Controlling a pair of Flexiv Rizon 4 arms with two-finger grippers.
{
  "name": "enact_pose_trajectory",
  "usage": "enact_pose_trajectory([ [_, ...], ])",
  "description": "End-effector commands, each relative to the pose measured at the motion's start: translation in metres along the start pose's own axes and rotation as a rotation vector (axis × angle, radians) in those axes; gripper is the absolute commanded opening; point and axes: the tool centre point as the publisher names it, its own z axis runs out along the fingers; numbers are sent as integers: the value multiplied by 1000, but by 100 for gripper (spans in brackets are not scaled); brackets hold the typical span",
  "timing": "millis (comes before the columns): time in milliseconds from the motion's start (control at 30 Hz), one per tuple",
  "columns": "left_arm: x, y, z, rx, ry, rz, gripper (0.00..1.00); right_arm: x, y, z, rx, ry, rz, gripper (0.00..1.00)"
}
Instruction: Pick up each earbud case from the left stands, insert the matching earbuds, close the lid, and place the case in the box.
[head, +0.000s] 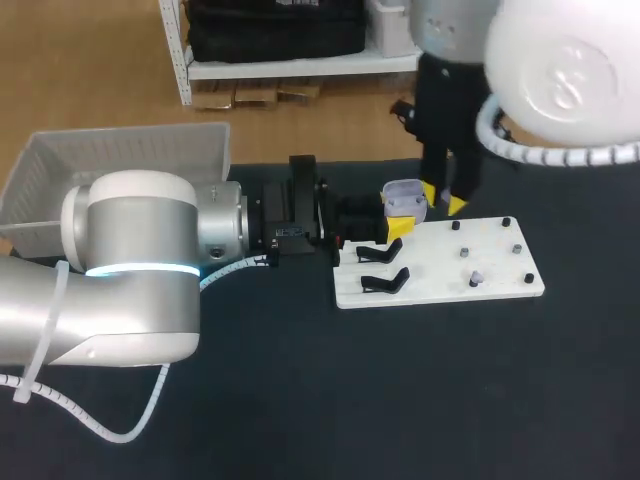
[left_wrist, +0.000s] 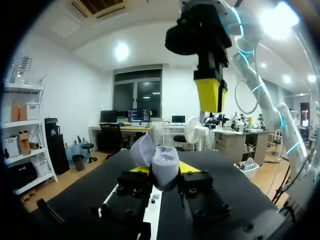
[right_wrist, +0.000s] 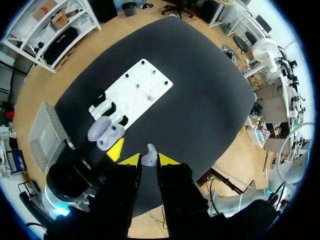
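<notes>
Earbud case (head: 404, 198): lid open, clamped sideways in left gripper (head: 398, 222).
Earbud (right_wrist: 149, 155): pinched in right gripper (right_wrist: 149, 161), at case's 3 o'clock.

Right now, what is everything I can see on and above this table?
Earbud case: one, lavender, lid open, gripped by the left fingers above the board.
Earbuds: two, lavender, one pinched between the right fingers, one on the board.
Stands: two, black, board's left end.
Board: one, white, on the table.
Box: one, white, table's far left corner.
Table: one, black.
Left arm: silver, yellow-tipped fingers.
Right arm: white, yellow-tipped fingers, beside the case.
</notes>
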Motion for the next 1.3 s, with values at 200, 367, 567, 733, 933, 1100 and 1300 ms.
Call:
enact_pose_trajectory([
  [200, 2, -2, 1, -12, -8, 5, 0, -6, 39, 5, 11, 24, 5, 0],
  [367, 2, -2, 1, -12, -8, 5, 0, -5, 50, 8, 13, 22, 12, 0],
  [567, 2, -2, 1, -12, -8, 5, 0, -7, 47, 10, 27, 28, 45, 0],
  [733, 2, -2, 1, -12, -8, 5, 0, -9, 45, 15, 28, 38, 57, 0],
  [933, 2, -2, 1, -12, -8, 5, 0, -9, 47, 21, 30, 41, 68, 0],
  [1100, 2, -2, 1, -12, -8, 5, 0, -10, 48, 26, 33, 44, 73, 0],
  [1300, 2, -2, 1, -12, -8, 5, 0, -11, 50, 27, 28, 45, 79, 0],
])
